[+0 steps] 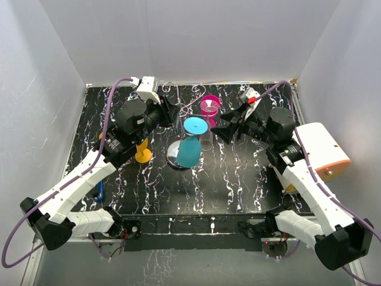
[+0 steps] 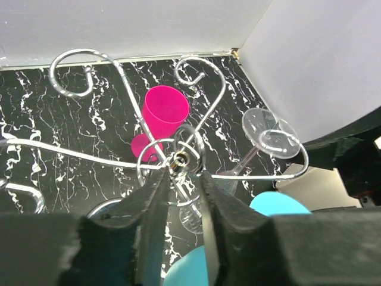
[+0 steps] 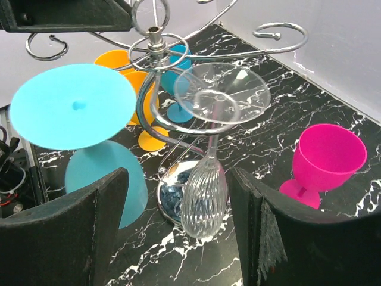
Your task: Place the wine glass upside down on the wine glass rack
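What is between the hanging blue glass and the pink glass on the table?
Between the blue glass and pink glass hangs the clear wine glass, upside down on the wine glass rack; the right wrist view shows it.

Robotics lab test cell. Plain white panels box in a black marbled table at nine, twelve and three o'clock. Two white-and-black robot arms are bolted at six o'clock, left arm and right arm, with purple cables trailing from their wrists over the table edges.
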Robot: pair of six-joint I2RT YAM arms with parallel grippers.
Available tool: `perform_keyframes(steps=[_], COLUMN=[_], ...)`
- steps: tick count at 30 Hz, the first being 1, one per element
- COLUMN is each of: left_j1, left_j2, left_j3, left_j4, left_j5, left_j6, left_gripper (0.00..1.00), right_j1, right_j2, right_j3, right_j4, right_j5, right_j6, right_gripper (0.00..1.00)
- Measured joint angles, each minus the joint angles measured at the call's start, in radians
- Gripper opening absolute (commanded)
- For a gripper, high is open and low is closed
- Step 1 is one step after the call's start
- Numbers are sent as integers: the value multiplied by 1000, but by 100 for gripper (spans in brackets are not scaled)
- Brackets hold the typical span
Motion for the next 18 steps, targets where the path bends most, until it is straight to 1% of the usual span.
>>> perform_keyframes(steps=[4, 7, 12, 15, 16, 18], left_j1=[0, 0, 0, 0, 0, 0], left_j2=[-4, -16, -42, -55, -63, -83], left_j3=[0, 0, 9, 25, 31, 37], left_j4=[-25, -29, -50, -57, -62, -72], left_j5=[0, 2, 6, 8, 8, 7], left_j6=[5, 5, 0, -3, -4, -6], left_gripper=[42, 46, 57, 61, 62, 64], right_j1=[0, 0, 0, 0, 0, 0], right_j2=[-77, -146, -240, -260, -254, -230], right_j3=[-35, -62, -76, -76, -66, -43], right_j4=[-23, -44, -60, -72, -98, -138], right_j5=[51, 123, 256, 356, 416, 477], right_j6=[18, 53, 118, 172, 207, 238], right_gripper=[66, 66, 66, 64, 64, 62])
